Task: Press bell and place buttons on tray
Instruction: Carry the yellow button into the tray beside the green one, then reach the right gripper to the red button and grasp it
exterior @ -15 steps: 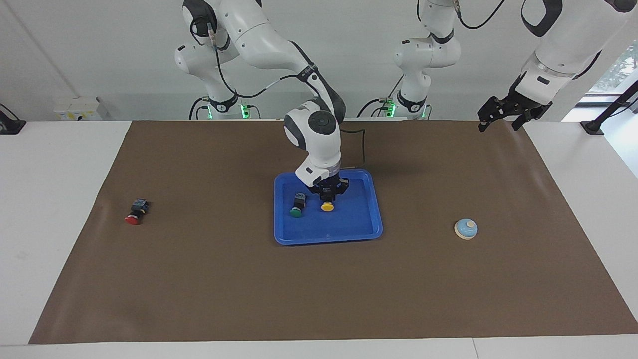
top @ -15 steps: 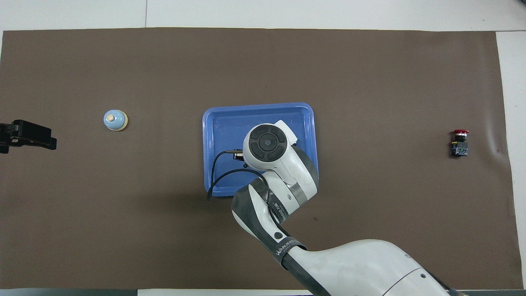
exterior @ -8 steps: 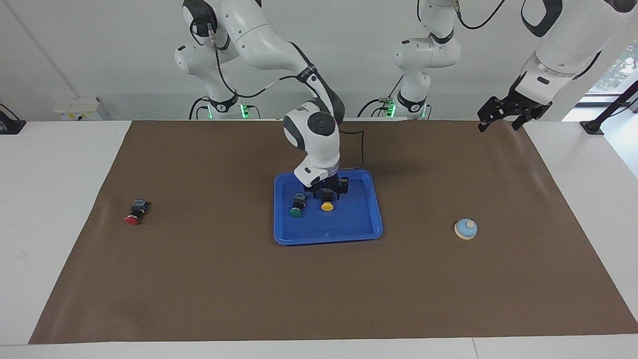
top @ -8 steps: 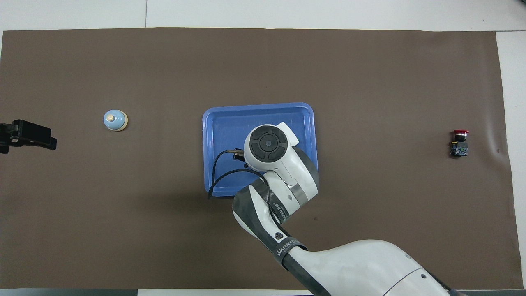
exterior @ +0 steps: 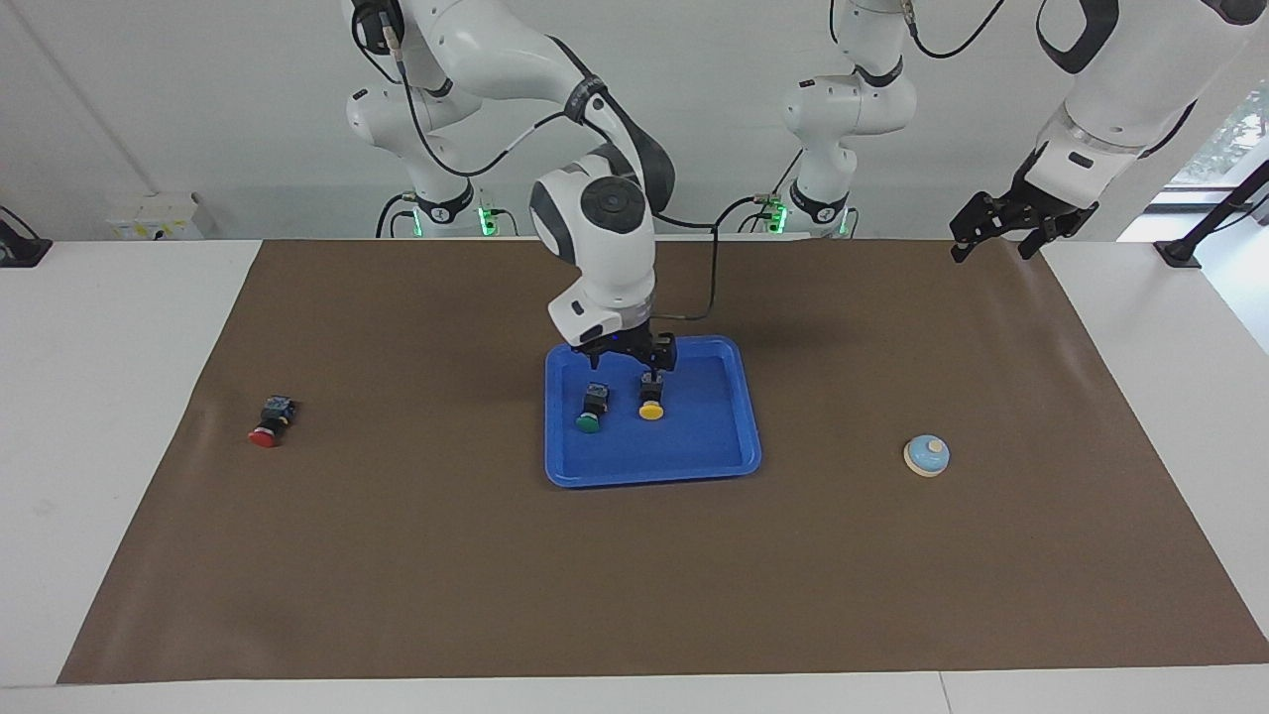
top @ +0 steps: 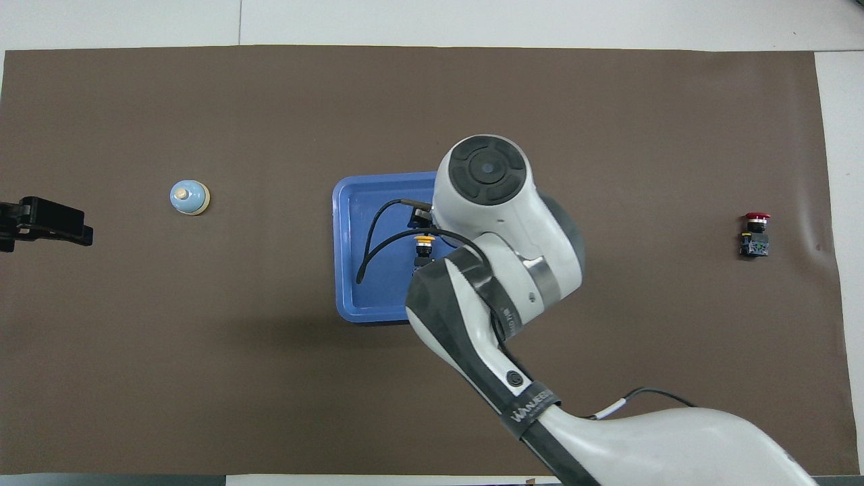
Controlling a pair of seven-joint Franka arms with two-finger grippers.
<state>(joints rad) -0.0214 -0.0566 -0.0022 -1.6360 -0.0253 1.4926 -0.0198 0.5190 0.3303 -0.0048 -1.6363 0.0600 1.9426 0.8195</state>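
Lettering on my right arm (top: 533, 405) reads "WANJEE"; tray (exterior: 714, 451) holds green button (exterior: 590, 415) and yellow button (exterior: 650, 403); right claw (exterior: 625, 365), over them, open and empty; left claw (exterior: 1001, 236) open, waiting.

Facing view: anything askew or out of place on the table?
One thing: the red button lies on its side on the brown mat toward the right arm's end, outside the tray. The green button and yellow button lie tipped in the tray. The bell sits upright. No spill or damage shows.
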